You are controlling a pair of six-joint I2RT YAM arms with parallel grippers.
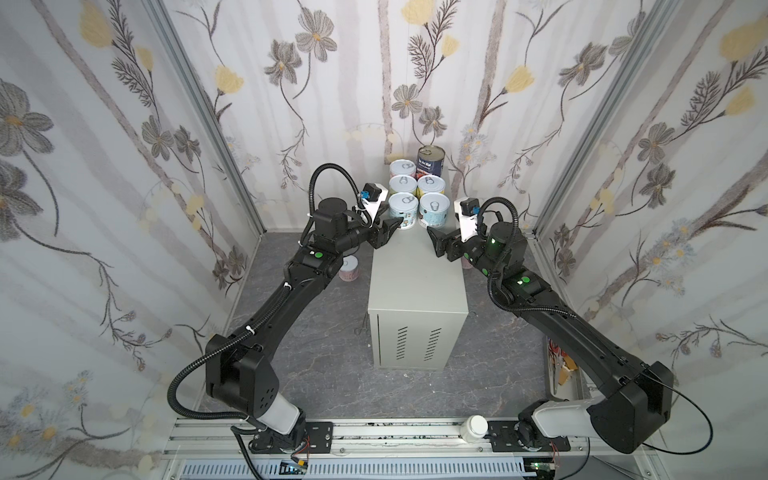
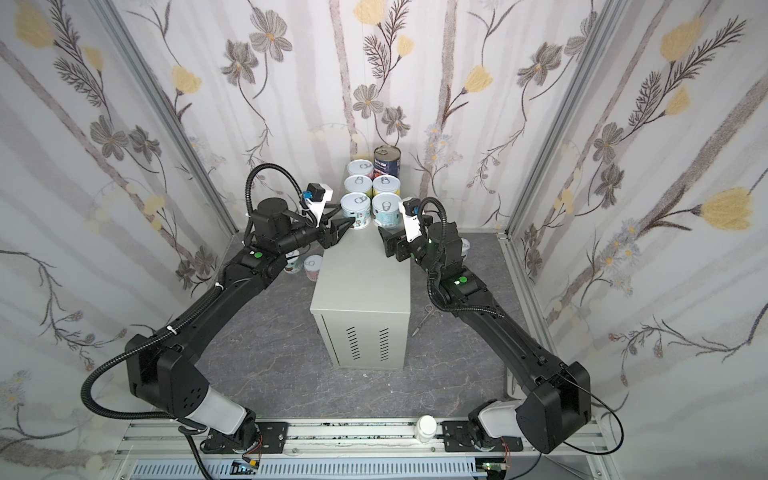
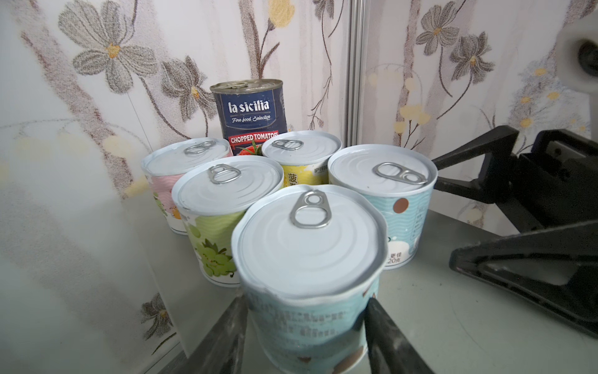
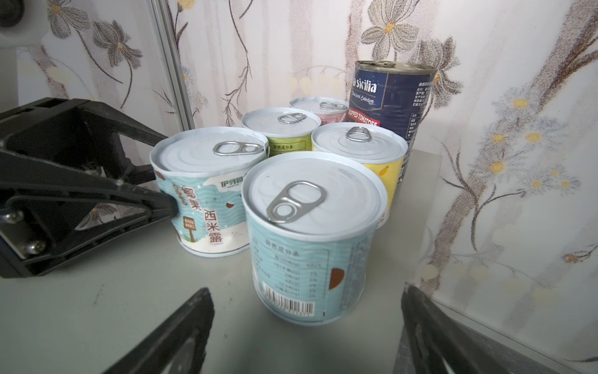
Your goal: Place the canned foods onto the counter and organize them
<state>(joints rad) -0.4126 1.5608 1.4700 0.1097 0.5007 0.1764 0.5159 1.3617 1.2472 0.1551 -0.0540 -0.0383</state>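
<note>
Cans packed two abreast at the far end of the table, likely to save room for the rest, left gripper pinching the front-left blue can, seemingly squaring it up, right gripper spread, just clear of the front-right blue can

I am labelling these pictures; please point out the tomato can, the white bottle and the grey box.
tomato can (image 3: 249, 110): left wrist view, on its blue label.
white bottle (image 1: 472, 431): a top view, on its body.
grey box (image 1: 417, 278): a top view, on its bare top.
</note>
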